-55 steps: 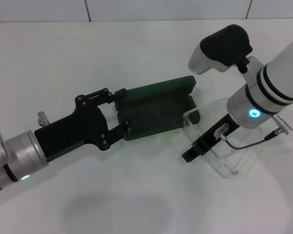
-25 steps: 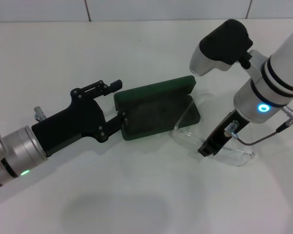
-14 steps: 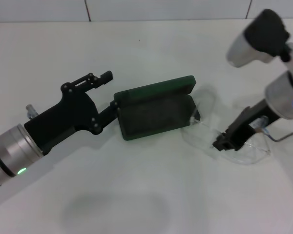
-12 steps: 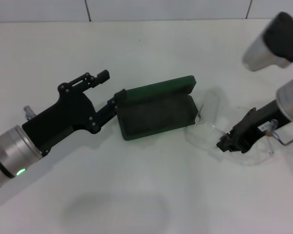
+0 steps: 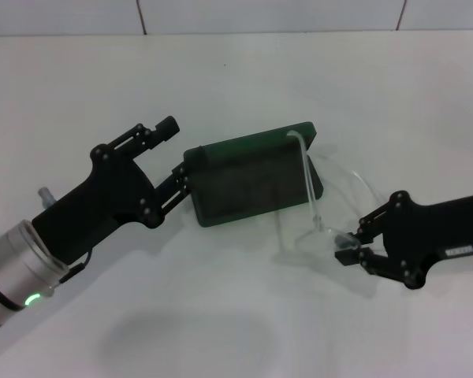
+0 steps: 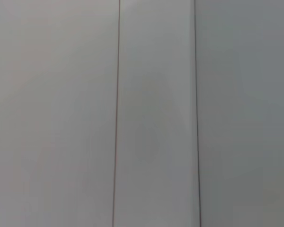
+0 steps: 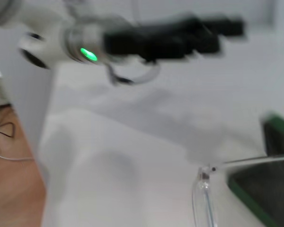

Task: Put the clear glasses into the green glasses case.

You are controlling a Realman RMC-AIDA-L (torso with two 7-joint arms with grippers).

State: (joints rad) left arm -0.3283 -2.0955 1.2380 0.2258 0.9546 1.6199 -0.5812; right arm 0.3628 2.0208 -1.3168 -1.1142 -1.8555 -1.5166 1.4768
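Beside green glasses case (image 5: 252, 179): right tool (image 5: 348, 246) pinching clear glasses (image 5: 319, 197), lifting them; left tool (image 5: 173, 150) spread, idling; lowering next.

left arm (image 7: 146, 40) blurred in right wrist view

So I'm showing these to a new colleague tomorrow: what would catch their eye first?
Probably the green glasses case, lying open mid-table as the only strong colour on the white surface. Next, the right gripper beside it, pinching the clear glasses so that one transparent arm reaches over the case. The left gripper sits at the case's other end, fingers open.
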